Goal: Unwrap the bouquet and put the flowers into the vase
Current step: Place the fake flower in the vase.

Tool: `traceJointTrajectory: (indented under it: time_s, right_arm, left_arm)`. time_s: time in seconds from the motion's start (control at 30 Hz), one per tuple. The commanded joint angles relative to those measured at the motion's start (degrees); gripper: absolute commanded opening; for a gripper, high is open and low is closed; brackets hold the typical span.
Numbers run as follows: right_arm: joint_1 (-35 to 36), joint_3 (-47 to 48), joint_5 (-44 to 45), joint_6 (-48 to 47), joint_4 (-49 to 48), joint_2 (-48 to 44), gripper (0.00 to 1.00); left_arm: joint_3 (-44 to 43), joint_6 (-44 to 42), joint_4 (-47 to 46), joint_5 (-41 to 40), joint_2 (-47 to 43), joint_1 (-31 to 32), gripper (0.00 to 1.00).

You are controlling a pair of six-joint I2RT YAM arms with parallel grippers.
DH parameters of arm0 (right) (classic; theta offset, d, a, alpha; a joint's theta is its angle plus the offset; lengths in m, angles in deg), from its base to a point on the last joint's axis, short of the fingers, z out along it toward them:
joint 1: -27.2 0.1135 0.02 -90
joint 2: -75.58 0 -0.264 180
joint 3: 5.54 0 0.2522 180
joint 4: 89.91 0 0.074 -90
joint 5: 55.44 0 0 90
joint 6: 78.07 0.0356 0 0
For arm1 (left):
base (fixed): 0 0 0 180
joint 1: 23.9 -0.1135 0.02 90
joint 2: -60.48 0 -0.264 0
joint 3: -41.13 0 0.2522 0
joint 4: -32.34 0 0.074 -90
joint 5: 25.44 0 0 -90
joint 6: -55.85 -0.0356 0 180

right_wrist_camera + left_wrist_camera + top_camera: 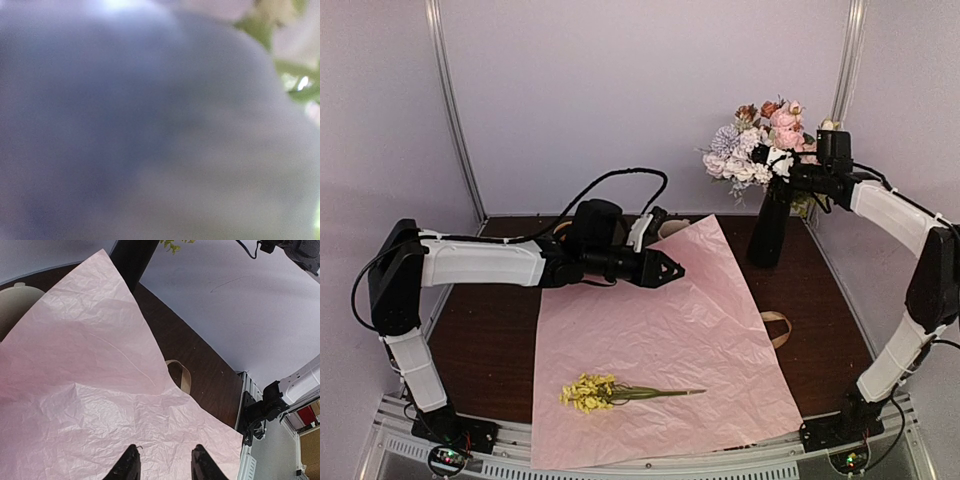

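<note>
On the table, your pink paper sheet lay flat, reaching the near edge. The vase stood at the far right corner holding the flowers, your right gripper clenched among the blooms. Your left gripper hung released over the sheet. 1 yellow sprig lay on the sheet by the near edge.

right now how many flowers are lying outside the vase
1: a yellow-cluster stem on the pink paper, near the front edge. The other flowers stand in the vase. The paper could hide more.
</note>
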Motion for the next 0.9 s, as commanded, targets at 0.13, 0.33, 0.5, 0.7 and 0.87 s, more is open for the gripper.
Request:
traceJointTrajectory:
  time_s: [0.13,0.33,0.5,0.7,0.87]
  right_arm:
    - [-1.8,-5.2,-2.6,11.8,-15.0,1.1,0.00]
    - [-2.3,-10.3,-1.4,17.7,-21.5,0.6,0.00]
    - [-3.3,-14.3,-0.1,24.7,-29.8,1.8,0.00]
    - [-4.8,-15.9,2.0,30.1,-35.7,4.9,0.00]
    - [-4.9,-17.4,3.3,31.7,-37.4,5.8,0.00]
  left_arm:
    - [0.1,0.3,-1.7,0.6,-1.2,-0.5,0.38]
    - [-0.2,0.4,-2.3,0.9,-0.7,-0.5,0.38]
    - [0.0,0.3,-2.2,1.1,-0.8,-0.5,0.38]
    - [0.5,0.5,-2.8,1.2,-1.0,-0.5,0.38]
    - [2.0,1.2,-4.2,1.1,-1.7,-0.5,0.38]
